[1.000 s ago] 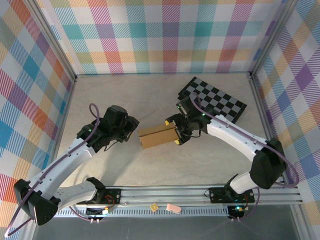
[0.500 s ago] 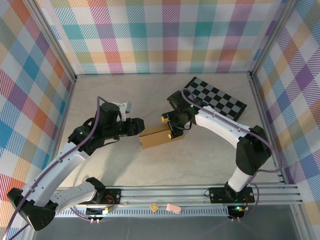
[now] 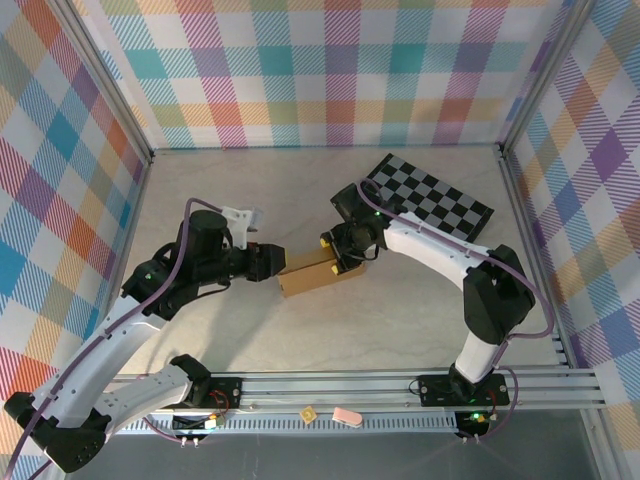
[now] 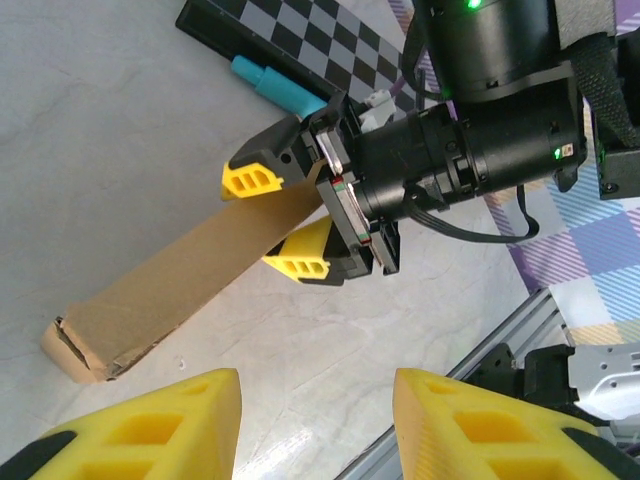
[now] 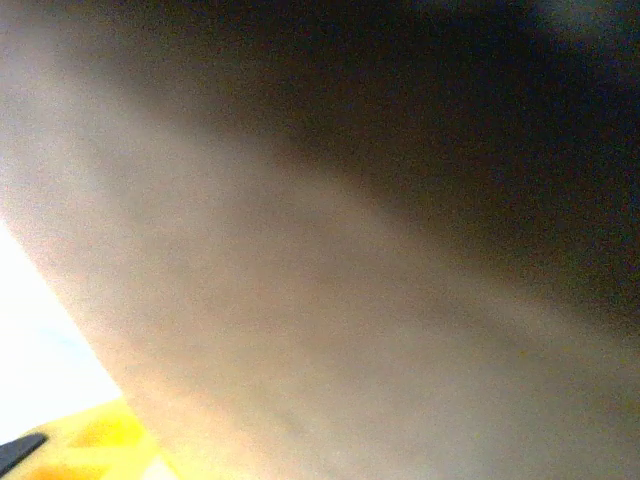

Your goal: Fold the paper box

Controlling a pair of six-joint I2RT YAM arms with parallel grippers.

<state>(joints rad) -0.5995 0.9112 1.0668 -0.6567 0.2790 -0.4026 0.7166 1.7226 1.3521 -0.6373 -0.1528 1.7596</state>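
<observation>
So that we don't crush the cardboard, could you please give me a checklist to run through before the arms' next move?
1. The right gripper straddles one end of the paper box: ok.
2. The right gripper's hold on the cardboard is firm: cannot tell.
3. The left gripper is open, with nothing between its fingers: ok.
4. The box lies apart from the checkered board: ok.
5. The box end nearest the left gripper is neatly closed: cannot tell; its edge looks uneven.

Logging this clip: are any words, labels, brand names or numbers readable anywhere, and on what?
None can be read. The paper box is plain brown, the checkered board carries squares alone, and the right arm shows a green light but no lettering.
</observation>
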